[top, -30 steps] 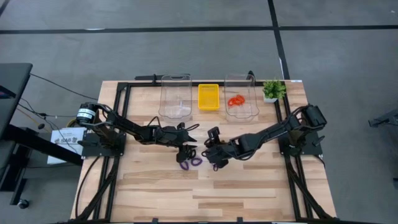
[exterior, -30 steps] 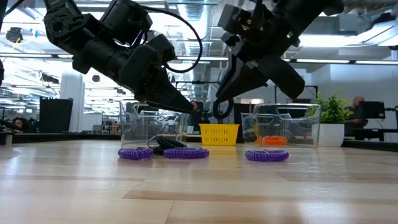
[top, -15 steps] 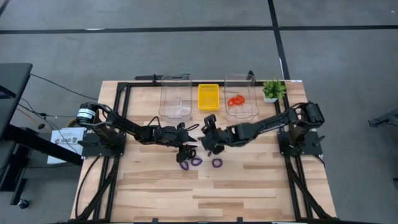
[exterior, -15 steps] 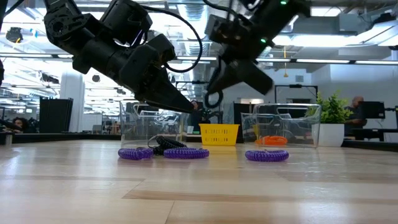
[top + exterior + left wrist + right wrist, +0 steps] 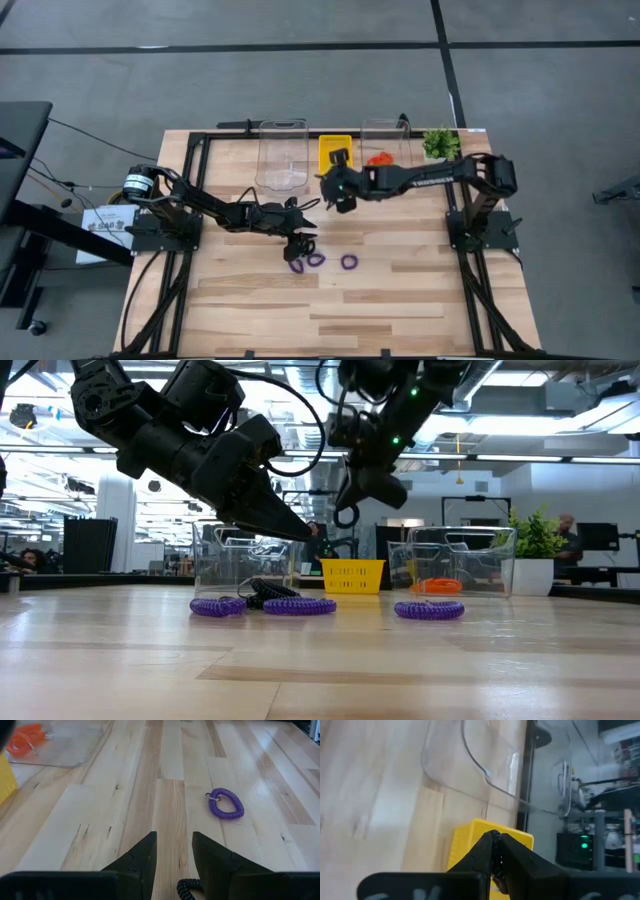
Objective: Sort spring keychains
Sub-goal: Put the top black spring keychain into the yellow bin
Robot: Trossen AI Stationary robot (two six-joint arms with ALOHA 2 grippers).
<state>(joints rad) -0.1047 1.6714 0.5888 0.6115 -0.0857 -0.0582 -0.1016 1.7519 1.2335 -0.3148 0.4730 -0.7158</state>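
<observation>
From above, the right gripper (image 5: 337,190) reaches across the worktop (image 5: 400,300) to a spot just in front of the yellow tray (image 5: 335,150), between the two clear bins; the left gripper (image 5: 300,238) sits lower, near the worktop's middle. Three purple spring keychains (image 5: 318,262) lie in a loose row just in front of the left gripper, and orange-red keychains (image 5: 379,161) rest inside the right clear bin (image 5: 387,152); the left clear bin (image 5: 282,150) stands on the tray's other side. From worktop height, the right gripper (image 5: 350,500) hangs well above the surface with a black coiled keychain (image 5: 346,517) dangling from its tip, while the left gripper (image 5: 290,525) points down toward a black keychain (image 5: 268,590) lying among the purple ones (image 5: 300,606). The left wrist view shows its fingers (image 5: 142,860) parted a narrow way, nothing between them, a black coil (image 5: 189,887) at their base and one purple keychain (image 5: 225,804) ahead on the wood. The right wrist view shows its fingers (image 5: 482,852) pinched closed on the black coil (image 5: 496,851), the yellow tray (image 5: 465,840) just beyond.
</observation>
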